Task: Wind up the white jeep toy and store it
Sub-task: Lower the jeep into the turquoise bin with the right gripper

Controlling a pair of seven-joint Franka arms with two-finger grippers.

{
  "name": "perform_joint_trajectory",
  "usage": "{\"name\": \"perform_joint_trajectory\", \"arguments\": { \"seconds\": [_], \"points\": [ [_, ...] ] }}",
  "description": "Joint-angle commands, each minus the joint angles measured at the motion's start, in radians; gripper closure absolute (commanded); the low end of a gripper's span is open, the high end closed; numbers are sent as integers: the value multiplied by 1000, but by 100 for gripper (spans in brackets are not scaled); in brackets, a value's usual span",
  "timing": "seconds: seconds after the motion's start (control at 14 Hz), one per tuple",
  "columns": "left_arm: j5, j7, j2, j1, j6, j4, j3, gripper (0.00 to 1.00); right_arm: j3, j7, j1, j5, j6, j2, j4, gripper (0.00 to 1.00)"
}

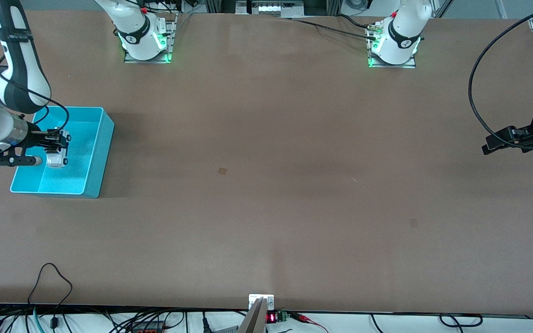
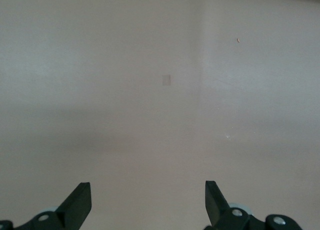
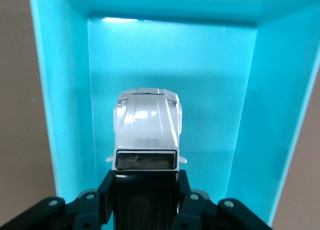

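Right gripper: we see it pinching the white jeep toy over the teal bin.
Left gripper: fingers spread, waiting over the table's edge.

Jeep's black rear behind claw

Glossy plastic white jeep toy, matt table

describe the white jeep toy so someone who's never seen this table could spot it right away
Find the teal bin at the right arm's end of the table. Over its inside, the right gripper is shut on the white jeep toy. It is small, boxy and white with a black roof, the only toy here.
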Motion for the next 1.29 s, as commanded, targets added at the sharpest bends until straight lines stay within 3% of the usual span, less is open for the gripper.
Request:
{"name": "perform_joint_trajectory", "arguments": {
  "seconds": [0.0,1.21],
  "points": [
    [-10,-3,-11,2,2,-6,-5,0,21,-7,-34,-18,77,6,-66,100],
    [-10,-1,-23,-6,-1,-17,-13,0,22,5,-68,-18,226,103,-123,98]
  ]
}}
